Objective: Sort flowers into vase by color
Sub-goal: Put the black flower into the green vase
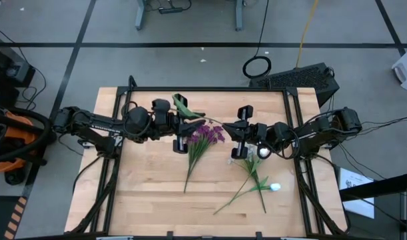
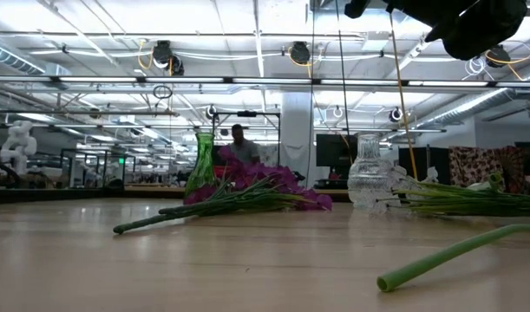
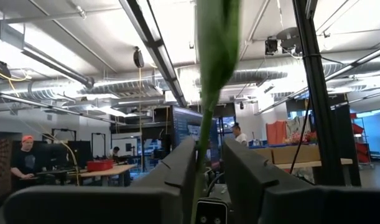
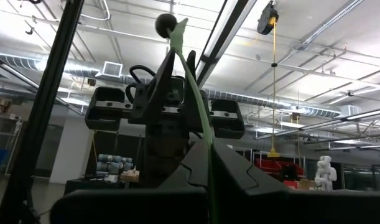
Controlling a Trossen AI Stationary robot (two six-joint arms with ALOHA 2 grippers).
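Observation:
Both grippers are lifted above the table, facing each other, and the right one is shut on a thin green flower stem, while the left one is still part open around it. My left gripper is above the purple flower bunch, whose stems lie flat on the table. My right gripper is to its right. A green leaf sticks out past the left gripper; the stem's blossom does not show. White-budded flowers lie on the table's right half. A green vase and a clear glass vase stand upright behind the flowers. My left gripper has the stem between its two part-open fingers, and the stem runs on past the fingertips into a broad leaf. The stem is lifted clear of the table. My right gripper pinches the same stem between its fingers from the table's right side; the stem reaches across to the left gripper and ends in a leaf tip.
A loose thick green stem end lies near the table's near edge. A black frame rims the wooden table. The near left part of the table is bare wood. People stand in the room beyond.

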